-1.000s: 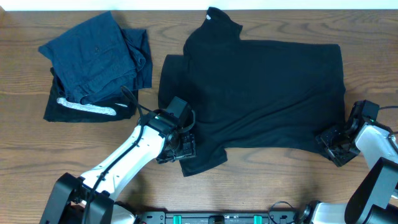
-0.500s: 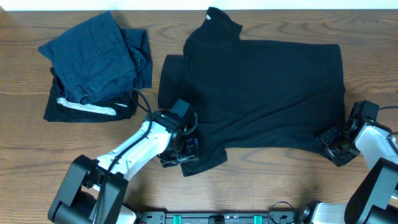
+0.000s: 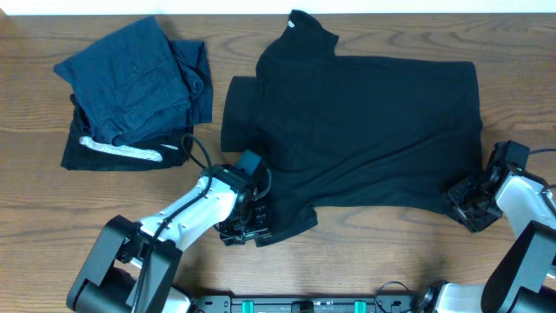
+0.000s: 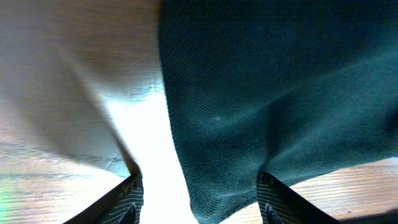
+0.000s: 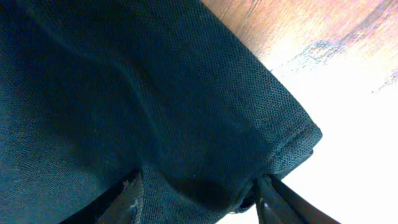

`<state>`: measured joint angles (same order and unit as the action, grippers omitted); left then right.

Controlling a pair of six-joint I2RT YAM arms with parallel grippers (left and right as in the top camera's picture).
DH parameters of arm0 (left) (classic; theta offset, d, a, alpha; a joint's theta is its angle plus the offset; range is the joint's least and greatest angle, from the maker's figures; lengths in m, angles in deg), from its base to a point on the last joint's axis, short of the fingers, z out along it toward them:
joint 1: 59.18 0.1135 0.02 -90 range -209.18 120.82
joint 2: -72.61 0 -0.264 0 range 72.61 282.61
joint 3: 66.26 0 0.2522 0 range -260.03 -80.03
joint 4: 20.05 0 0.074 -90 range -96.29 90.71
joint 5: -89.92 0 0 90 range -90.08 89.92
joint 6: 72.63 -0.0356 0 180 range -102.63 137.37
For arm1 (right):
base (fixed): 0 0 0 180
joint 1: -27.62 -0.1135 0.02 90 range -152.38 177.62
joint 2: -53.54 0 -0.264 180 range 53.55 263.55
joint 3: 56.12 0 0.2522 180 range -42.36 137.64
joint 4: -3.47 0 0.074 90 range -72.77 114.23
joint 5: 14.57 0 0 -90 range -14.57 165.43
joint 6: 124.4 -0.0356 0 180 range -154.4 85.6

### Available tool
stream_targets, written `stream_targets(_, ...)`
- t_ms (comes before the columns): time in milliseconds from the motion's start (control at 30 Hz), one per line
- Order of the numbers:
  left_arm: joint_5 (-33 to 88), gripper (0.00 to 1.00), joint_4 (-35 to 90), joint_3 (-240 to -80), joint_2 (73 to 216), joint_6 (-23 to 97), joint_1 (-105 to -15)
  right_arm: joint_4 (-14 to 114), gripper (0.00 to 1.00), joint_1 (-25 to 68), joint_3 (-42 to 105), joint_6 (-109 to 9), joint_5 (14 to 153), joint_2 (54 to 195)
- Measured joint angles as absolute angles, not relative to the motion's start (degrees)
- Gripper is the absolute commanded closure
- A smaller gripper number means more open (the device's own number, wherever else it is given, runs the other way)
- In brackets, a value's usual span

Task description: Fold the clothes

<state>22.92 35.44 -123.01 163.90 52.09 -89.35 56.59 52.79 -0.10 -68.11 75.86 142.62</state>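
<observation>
The black top [image 3: 365, 130] lies spread flat on the wooden table, with a short sleeve and small white logo at the far edge. My left gripper [image 3: 248, 222] is open at the top's front left corner. In the left wrist view the jaws [image 4: 200, 186] straddle the hem of the fabric [image 4: 280, 93], which lies on the table. My right gripper [image 3: 465, 204] is open at the front right corner. In the right wrist view its jaws [image 5: 199, 186] sit apart around the corner of the fabric [image 5: 124, 93].
A pile of navy blue folded garments [image 3: 135, 78] lies at the back left, on top of a black folded piece with a silvery-white stripe [image 3: 113, 149]. Bare wooden table [image 3: 391, 252] shows along the front edge.
My left gripper has slid a little toward the front along the top's front left corner. The right arm and the top have not moved.
</observation>
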Motion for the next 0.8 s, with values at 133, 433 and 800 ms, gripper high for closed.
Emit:
stream_targets(133,23.5,0.70,34.6,-122.9,163.9,52.3,-89.3,56.8,0.55,52.8,-0.2,-68.1,75.4,142.6)
stream_targets(433,23.6,0.94,34.0,-122.8,163.9,51.7,-89.4,57.0,0.80,52.8,-0.3,-68.0,74.2,142.6)
stream_targets(800,23.6,0.94,37.3,-124.3,163.9,48.0,-89.4,61.7,0.99,52.8,-0.3,-67.7,73.9,141.8)
